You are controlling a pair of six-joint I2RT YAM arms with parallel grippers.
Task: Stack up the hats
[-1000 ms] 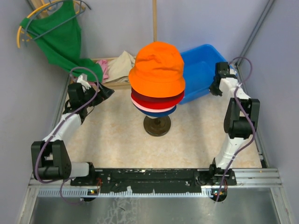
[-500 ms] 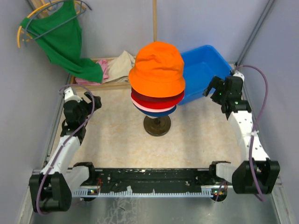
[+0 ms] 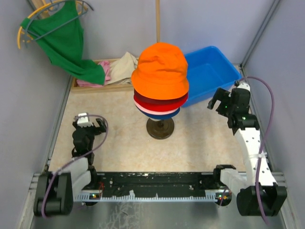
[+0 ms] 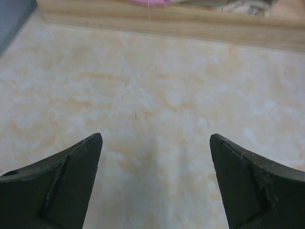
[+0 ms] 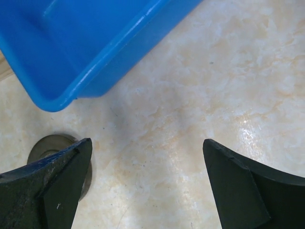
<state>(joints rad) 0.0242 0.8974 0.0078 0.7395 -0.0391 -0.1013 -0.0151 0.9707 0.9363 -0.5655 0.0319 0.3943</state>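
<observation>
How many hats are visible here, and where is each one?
5, all stacked on the stand: orange bucket hat on top, then dark red hat, red hat, pink hat, navy blue hat lowest. Only edges show under the orange one; more may be hidden.

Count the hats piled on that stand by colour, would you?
Orange hat: 1
Dark red hat: 1
Red hat: 1
Pink hat: 1
Navy hat: 1
Total: 5

Green garment point(image 3: 66, 43) hung far-left, blue tub point(image 3: 212, 71) far-right — beige cloth point(image 3: 125, 64) in wooden tray point(image 3: 112, 87) between
</observation>
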